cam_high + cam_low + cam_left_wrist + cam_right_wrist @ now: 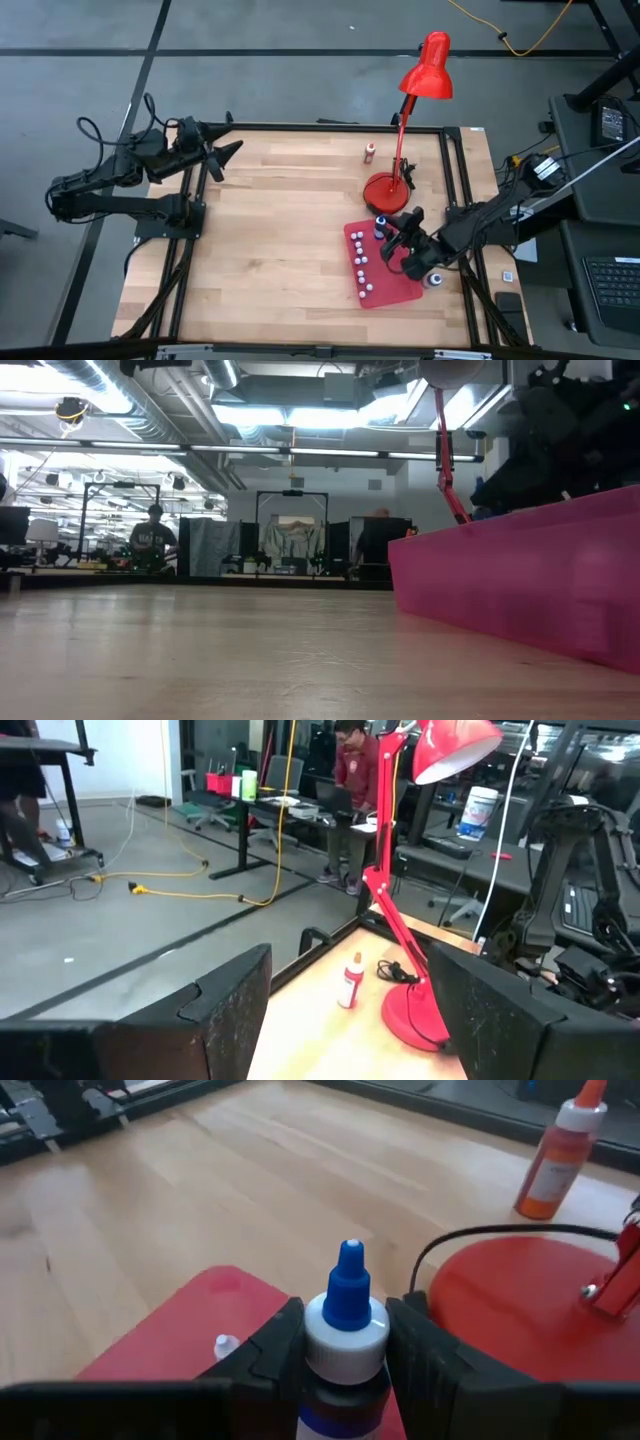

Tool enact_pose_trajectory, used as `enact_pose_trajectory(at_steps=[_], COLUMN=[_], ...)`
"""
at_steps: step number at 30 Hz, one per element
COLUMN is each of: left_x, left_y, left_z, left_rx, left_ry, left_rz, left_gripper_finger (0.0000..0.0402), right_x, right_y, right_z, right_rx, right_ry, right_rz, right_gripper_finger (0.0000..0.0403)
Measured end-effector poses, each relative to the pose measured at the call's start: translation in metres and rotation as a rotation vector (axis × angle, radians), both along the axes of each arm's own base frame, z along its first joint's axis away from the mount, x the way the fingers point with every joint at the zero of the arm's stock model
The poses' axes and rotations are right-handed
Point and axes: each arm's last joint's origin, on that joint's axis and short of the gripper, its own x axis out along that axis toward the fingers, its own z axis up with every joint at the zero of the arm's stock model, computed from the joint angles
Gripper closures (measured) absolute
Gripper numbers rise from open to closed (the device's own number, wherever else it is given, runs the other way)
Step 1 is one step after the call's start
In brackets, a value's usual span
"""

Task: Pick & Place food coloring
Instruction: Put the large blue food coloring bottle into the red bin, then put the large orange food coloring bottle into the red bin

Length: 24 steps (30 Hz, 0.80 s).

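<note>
A small food coloring bottle (345, 1330) with a blue tip and a white collar stands upright between the fingers of my right gripper (345, 1345), which is shut on it. In the high view this bottle (380, 228) is over the far edge of a raised red box (395, 285). Several tiny pale-capped bottles (361, 272) stand in a row on the box. Another small bottle (435, 280) stands on the wood by the box's right edge. My left gripper (228, 152) hangs open at the far left, holding nothing. My right gripper pinches the bottle's white collar (345, 1342), just under the blue tip, between its two fingers (425, 1345). The fingers come from the table's right side, slanting down. The bottle stays upright. Its base is hidden by the gripper, so I cannot tell whether it rests on the box.
A red desk lamp stands with its round base (385, 190) just beyond the box, and its cord (450, 1245) curls near the bottle. An orange-bodied bottle (369, 151) stands near the far edge. Bare wood (270, 240) fills the table's middle and left.
</note>
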Motion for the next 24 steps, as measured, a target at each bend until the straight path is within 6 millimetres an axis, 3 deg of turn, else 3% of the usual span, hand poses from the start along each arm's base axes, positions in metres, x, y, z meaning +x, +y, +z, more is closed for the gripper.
enact_pose_trajectory(at_steps=[11,19,24], left_x=[0.000,-0.002,-0.017], left_y=[0.000,-0.003,-0.006], left_z=[0.000,0.000,0.004], left_rx=[-0.001,-0.025,0.001], left_ry=[0.002,-0.019,-0.065], left_rz=[0.000,-0.101,-0.102], left_gripper_finger=[0.0137,0.0137,0.0137], right_x=[0.002,0.002,0.003], right_y=[0.004,0.005,0.006], right_z=[-0.019,-0.018,-0.005], right_rx=[-0.033,0.021,0.050], right_ry=[0.037,0.010,-0.023], right_rz=[-0.021,-0.039,-0.031], right_gripper_finger=[0.0282,0.0145,0.0108])
